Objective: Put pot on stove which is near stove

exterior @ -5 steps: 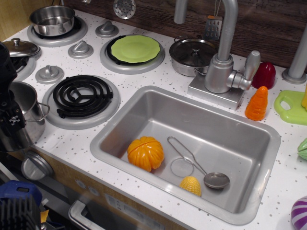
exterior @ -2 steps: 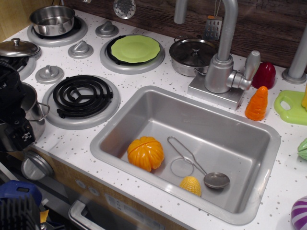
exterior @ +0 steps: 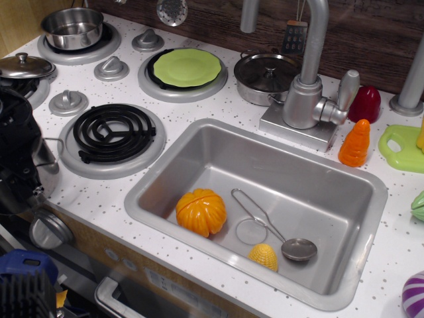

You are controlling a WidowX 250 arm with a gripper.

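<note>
- Gripper [exterior: 23,173] at far left edge of counter, black, covering most of pot [exterior: 45,159]
- Only a sliver of pot visible: shiny steel wall at right of gripper, thin wire handle sticking out toward stove [exterior: 113,135]
- Finger state: cannot tell, fingertips lost in black body and frame edge
- Whether pot is gripped or merely behind gripper: cannot tell
- Pot just left of stove, wire handle reaching stove's silver ring; not on coil
- Stove coil fully bare, black spiral in wide silver-grey ring, front-left of counter
- Knob [exterior: 68,102] just behind stove on left
- Green plate [exterior: 187,67] on burner behind stove
- Small pan [exterior: 73,28] on back-left burner
- Lidded pot [exterior: 266,78] beside faucet [exterior: 311,79], right of green plate
- Loose lid [exterior: 25,65] on burner at left edge, behind gripper
- Sink [exterior: 165,173] right of stove, holding orange pumpkin [exterior: 201,212], steel ladle [exterior: 299,249], yellow corn [exterior: 264,256]
- Orange carrot [exterior: 355,143] and dark red piece [exterior: 365,104] upright on counter right of faucet
</note>
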